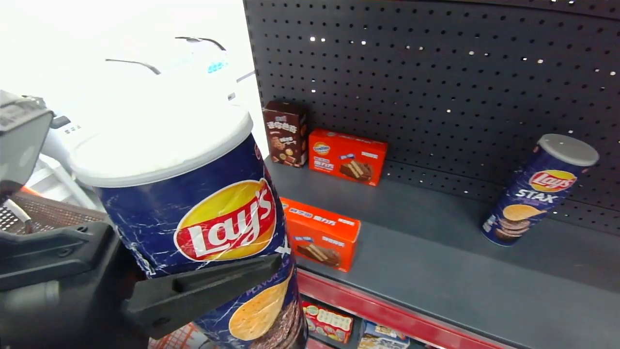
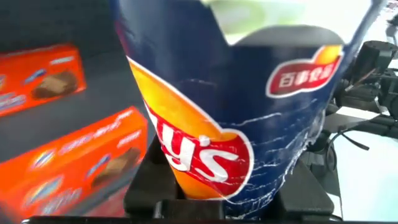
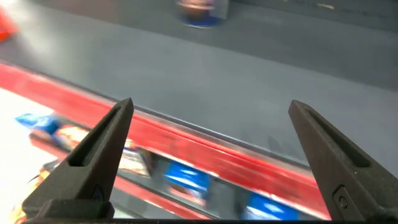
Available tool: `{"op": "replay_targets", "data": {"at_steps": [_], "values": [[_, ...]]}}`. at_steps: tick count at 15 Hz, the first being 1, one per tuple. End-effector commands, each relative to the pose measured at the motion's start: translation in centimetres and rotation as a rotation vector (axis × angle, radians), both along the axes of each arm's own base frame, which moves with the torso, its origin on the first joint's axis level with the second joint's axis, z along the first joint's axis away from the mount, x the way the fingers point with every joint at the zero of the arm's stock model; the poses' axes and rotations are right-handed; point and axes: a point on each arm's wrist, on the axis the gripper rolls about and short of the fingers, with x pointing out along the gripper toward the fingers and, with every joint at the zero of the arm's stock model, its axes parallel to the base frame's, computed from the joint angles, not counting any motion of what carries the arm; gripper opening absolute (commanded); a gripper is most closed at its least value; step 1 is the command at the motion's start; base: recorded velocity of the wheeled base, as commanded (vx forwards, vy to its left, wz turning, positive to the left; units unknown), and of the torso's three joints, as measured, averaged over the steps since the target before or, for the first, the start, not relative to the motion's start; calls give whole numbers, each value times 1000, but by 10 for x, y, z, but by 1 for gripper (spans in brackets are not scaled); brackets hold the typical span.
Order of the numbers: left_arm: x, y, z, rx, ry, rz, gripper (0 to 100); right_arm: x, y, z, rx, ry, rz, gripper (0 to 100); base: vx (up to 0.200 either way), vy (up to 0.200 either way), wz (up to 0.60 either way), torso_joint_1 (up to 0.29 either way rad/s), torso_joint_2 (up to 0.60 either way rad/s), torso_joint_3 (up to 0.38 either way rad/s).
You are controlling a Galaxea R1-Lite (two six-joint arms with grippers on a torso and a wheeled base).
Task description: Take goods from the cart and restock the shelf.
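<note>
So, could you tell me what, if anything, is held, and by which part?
The left gripper clamps the tall blue cylindrical crisp can around its lower body; the right gripper is open and empty.

My left end effector (image 1: 203,283): holds a can (image 1: 193,194), before the shelf's (image 1: 436,252) left end.
Back left: small box (image 1: 286,133), flat box (image 1: 346,156) just right of it.
Front left: third box (image 1: 319,240), before the flat box.
Right: second can (image 1: 537,194), standing upright.
</note>
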Motion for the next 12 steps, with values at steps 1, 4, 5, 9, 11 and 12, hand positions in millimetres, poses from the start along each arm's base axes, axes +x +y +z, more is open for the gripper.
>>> {"op": "replay_targets", "data": {"at_steps": [1, 4, 5, 9, 11, 12], "values": [[0, -1, 0, 1, 1, -3, 0, 0, 0, 0, 0, -1, 0, 100, 0, 0, -600, 17, 2, 2], [1, 0, 1, -1, -1, -1, 0, 0, 0, 0, 0, -1, 0, 100, 0, 0, -600, 2, -1, 2], [1, 0, 1, -1, -1, -1, 0, 0, 0, 0, 0, -1, 0, 100, 0, 0, -600, -2, 2, 12], [1, 1, -1, 2, 2, 4, 0, 0, 0, 0, 2, -2, 0, 100, 0, 0, -300, 1, 1, 0], [1, 1, -2, 5, 6, 8, 0, 0, 0, 0, 0, -1, 0, 100, 0, 0, 0, 0, 0, 0], [1, 2, -2, 4, 5, 10, 0, 0, 0, 0, 0, -1, 0, 100, 0, 0, 0, 0, 0, 0]]}}
